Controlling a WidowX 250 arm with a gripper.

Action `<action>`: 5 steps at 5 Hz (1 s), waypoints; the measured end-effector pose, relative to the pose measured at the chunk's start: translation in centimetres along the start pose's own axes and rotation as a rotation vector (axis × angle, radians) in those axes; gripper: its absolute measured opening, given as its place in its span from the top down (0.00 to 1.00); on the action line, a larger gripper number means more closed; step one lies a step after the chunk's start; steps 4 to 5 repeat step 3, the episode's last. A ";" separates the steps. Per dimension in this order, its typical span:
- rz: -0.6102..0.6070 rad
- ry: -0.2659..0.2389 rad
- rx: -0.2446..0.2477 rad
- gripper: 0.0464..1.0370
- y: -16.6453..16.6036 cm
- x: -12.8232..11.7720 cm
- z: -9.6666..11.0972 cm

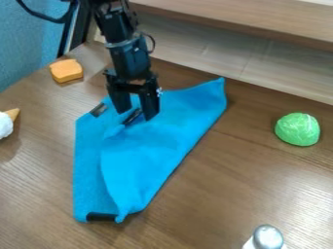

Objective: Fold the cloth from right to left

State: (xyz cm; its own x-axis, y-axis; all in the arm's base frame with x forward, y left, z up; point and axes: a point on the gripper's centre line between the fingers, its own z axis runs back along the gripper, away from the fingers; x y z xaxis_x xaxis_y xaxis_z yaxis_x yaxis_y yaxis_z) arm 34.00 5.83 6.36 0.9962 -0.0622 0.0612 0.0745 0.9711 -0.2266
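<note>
The black gripper (137, 115) is hanging at the upper part of the blue cloth (146, 158), its jaws standing spread. The cloth is lying partly folded on the desk (221, 194), left of the frame's centre.

Cloth (146, 158): bright blue, dark patches on left-hand corners. Lay partly folded on brown wooden table (228, 199), wrinkled, upper layer overlapping lower; one pointed corner extended toward upper right.
</note>
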 end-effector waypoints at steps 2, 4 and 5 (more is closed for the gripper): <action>-0.058 -0.075 0.023 0.04 -4.0 0.7 3.7; -0.079 -0.100 0.041 0.04 -5.5 0.7 5.1; -0.079 -0.100 0.041 0.04 -5.5 0.7 5.1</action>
